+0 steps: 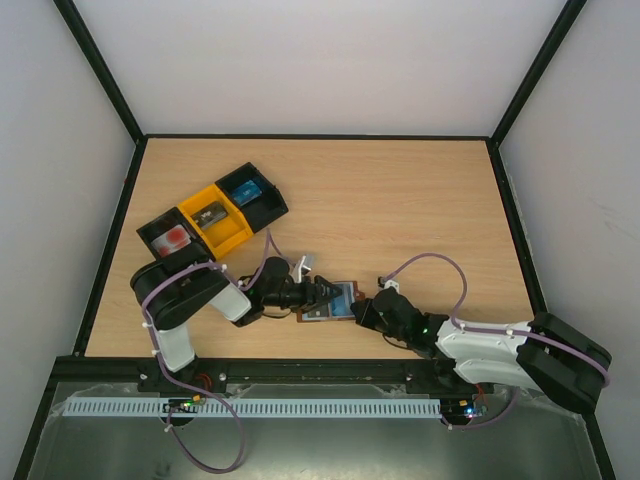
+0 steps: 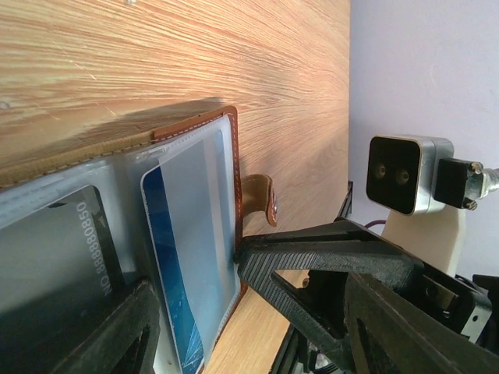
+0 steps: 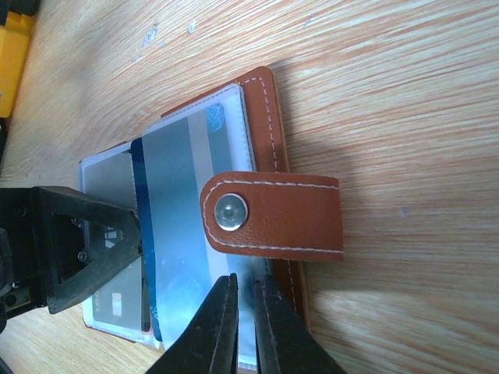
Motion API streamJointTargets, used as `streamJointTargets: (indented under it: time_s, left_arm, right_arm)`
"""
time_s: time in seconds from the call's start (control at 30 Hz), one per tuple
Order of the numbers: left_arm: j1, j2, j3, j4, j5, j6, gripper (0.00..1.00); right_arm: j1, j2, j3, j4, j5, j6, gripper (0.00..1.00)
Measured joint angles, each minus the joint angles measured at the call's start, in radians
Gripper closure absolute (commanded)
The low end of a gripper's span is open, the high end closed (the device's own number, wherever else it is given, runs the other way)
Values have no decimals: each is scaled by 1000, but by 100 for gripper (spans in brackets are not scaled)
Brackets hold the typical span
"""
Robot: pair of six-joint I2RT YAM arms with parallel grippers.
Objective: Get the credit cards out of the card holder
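Note:
The brown card holder [image 1: 333, 300] lies open on the table between my two arms. Its clear pockets hold a blue card [image 2: 175, 265] and a dark card [image 2: 58, 257] with white numbers. My left gripper [image 1: 320, 293] is open and straddles the pocket side. One finger [image 2: 312, 261] is out past the holder's brown edge and the other [image 2: 117, 335] sits over the dark card. My right gripper [image 3: 247, 308] is nearly closed, pinching the holder [image 3: 265, 101] at its near edge, just below the folded snap tab [image 3: 273, 214]. The blue card [image 3: 168, 226] lies beside its fingers.
A row of open trays stands at the back left: a black one [image 1: 165, 240] with something red and pale in it, a yellow one [image 1: 215, 218] with a dark item, and a black one [image 1: 252, 195] with something blue. The black frame rails border the table.

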Motion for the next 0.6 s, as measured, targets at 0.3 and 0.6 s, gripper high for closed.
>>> streamJointTargets:
  time_s: [0.3,0.6]
  left_arm:
    - [-16,-22,18,-87,-39,55,51]
    - [-35,-18,31,-124,-58,65,66]
  right_arm:
    - [0,-12,-29,42,1,16,91]
    - [0,29,-32,91,-1,18,96]
